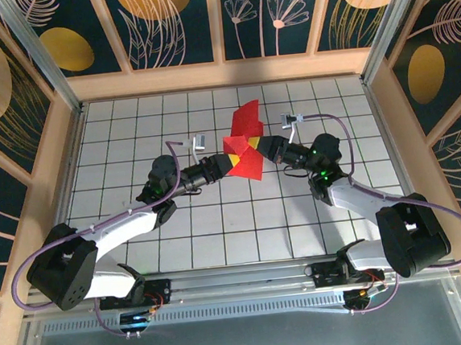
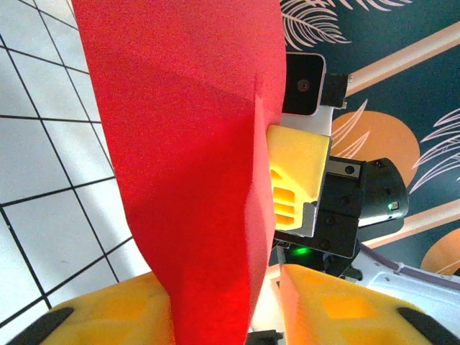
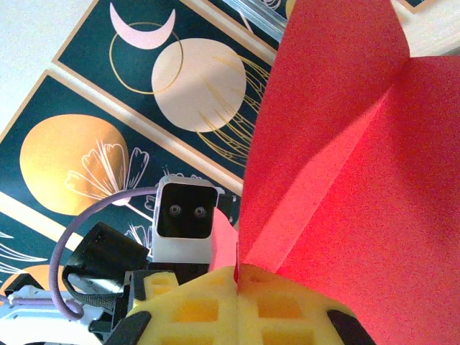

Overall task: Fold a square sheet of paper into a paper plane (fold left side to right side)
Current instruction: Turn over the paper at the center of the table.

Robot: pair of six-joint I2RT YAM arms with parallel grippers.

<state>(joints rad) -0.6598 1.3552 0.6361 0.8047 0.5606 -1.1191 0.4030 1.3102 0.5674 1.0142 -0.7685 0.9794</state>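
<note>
The right gripper (image 3: 237, 284) has its two yellow fingers (image 3: 187, 313) pressed flat together. We see the red sheet (image 3: 345, 187) pinched in the seam between them. It fans up and away from the tips, with a sharp crease running from the grip toward the upper right. The left gripper (image 2: 215, 295) has its jaws partly apart, one finger on each side of the sheet. The paper lies against the finger at lower left of the left wrist view. We see a narrow gap between it and the other finger, so we read no clamp there. In that view a finger of the right gripper meets the sheet from the opposite side, just beyond the left fingers and below a small wrist camera (image 2: 303, 83). From above, the two grippers face each other tip to tip over the middle of the tiled table (image 1: 219, 230). The sheet is held up between them, one flap pointing to the far side and a lower part toward the near side. We cannot tell whether its lower edge touches the tiles. The left arm (image 1: 114, 231) and right arm (image 1: 362, 197) reach in from the near edge, and patterned wall panels (image 1: 168, 16) surround the table.
</note>
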